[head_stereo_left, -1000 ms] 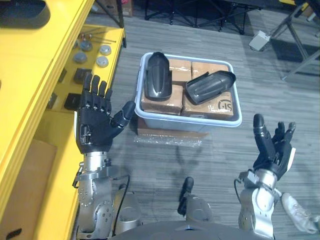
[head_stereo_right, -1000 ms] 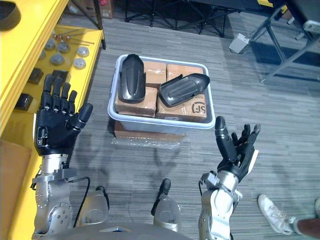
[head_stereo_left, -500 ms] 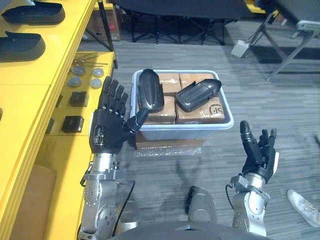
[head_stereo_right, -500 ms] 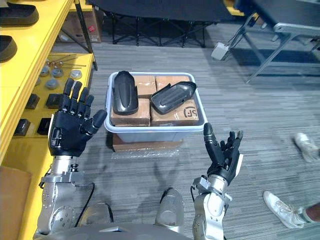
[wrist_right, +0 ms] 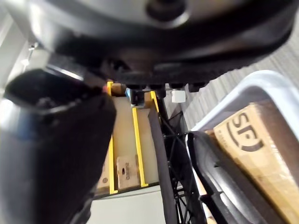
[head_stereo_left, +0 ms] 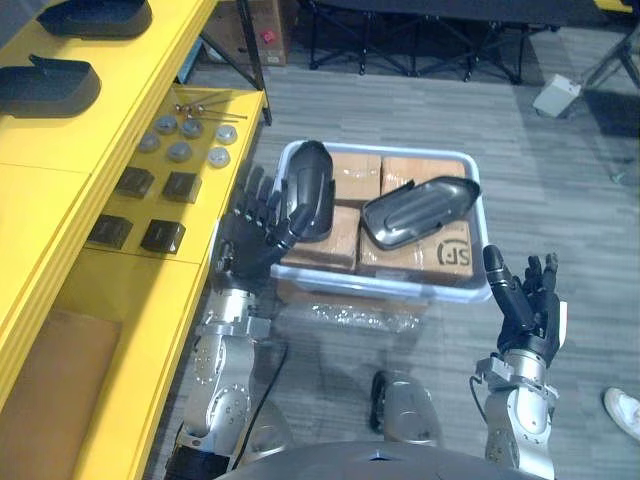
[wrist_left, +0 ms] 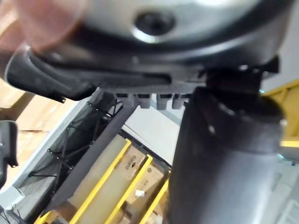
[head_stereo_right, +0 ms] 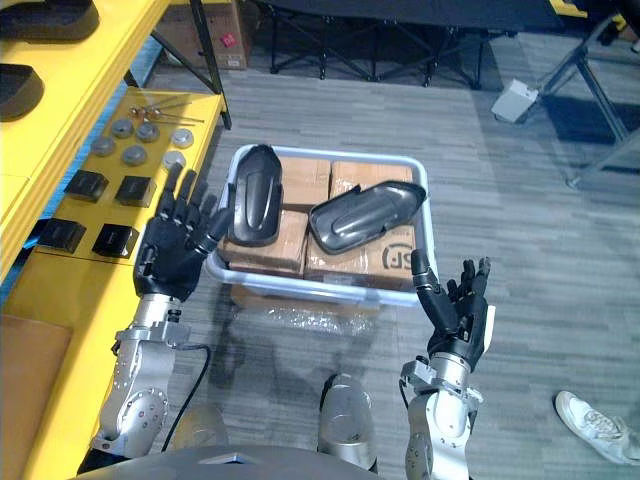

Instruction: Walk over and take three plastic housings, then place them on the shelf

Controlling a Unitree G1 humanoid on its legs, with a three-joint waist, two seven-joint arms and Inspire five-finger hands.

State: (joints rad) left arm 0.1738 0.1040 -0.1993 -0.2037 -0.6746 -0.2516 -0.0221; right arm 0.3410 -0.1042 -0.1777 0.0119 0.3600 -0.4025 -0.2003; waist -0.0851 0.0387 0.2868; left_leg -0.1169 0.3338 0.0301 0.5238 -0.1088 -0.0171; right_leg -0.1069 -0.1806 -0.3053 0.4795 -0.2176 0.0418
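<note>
Two dark plastic housings lie on cardboard boxes (head_stereo_left: 355,175) inside a pale tub (head_stereo_left: 380,150) on the floor.

The left housing (head_stereo_left: 310,190) lies along the tub's left edge. Its long axis runs from the near edge toward the far edge, hollow side upward.

The right housing (head_stereo_left: 415,212) lies hollow side up toward the tub's right edge. Its long axis runs slantwise, from centre toward the far right corner.

The left hand (head_stereo_left: 243,245) is raised at the tub's near left corner, fingers spread and straight, holding nothing. Its thumb is just beside the near end of the left housing; contact cannot be confirmed.

The right hand (head_stereo_left: 525,310) stands outside the near right corner, fingers straight and apart, empty, clear of both housings.

Two further dark housings (head_stereo_left: 50,85) already lie on the yellow shelf (head_stereo_left: 60,190), to the robot's left.

Assessment: the left hand is nearer, and the left housing lies just ahead of it and slightly inward. A short reach over the rim would take it across its narrow width.
</note>
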